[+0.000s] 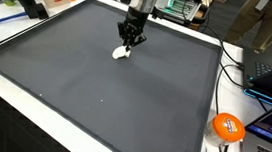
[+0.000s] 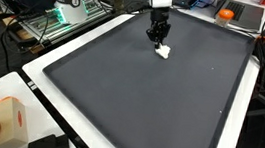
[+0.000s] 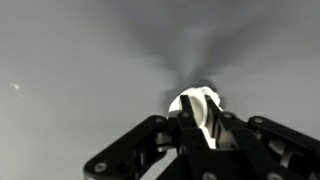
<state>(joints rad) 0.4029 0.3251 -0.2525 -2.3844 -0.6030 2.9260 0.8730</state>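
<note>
Holding: my tool [image 1: 129, 42] is pinched narrow on a small white piece [image 1: 121, 54] — in the wrist view my fingers [image 3: 150, 140] close in on it from both sides.
Piece, close up: in the wrist view the white piece [image 3: 198, 103] is rounded and pale, with one of my black fingers in front of it; what kind of thing it is I cannot tell.
Piece, place: in both exterior views it hangs at the tip of my tool [image 2: 158, 35], over the far part of the mat and about midway between that mat's left and right edges.
Contact below: the white piece [image 2: 162, 50] sits right at the mat's surface; whether it touches or floats just above I cannot tell.
Pose: my tool points down at a tilt, the arm coming in from the far side.
Mat: a dark grey mat [image 1: 94, 92] covers most of the white counter [image 1: 196, 30], leaving a pale border around it.
Off the mat: a jar with an orange lid stands to the near right, well apart from my tool — and in an exterior view a tan box [image 2: 4, 120] stands at the near left corner.
</note>
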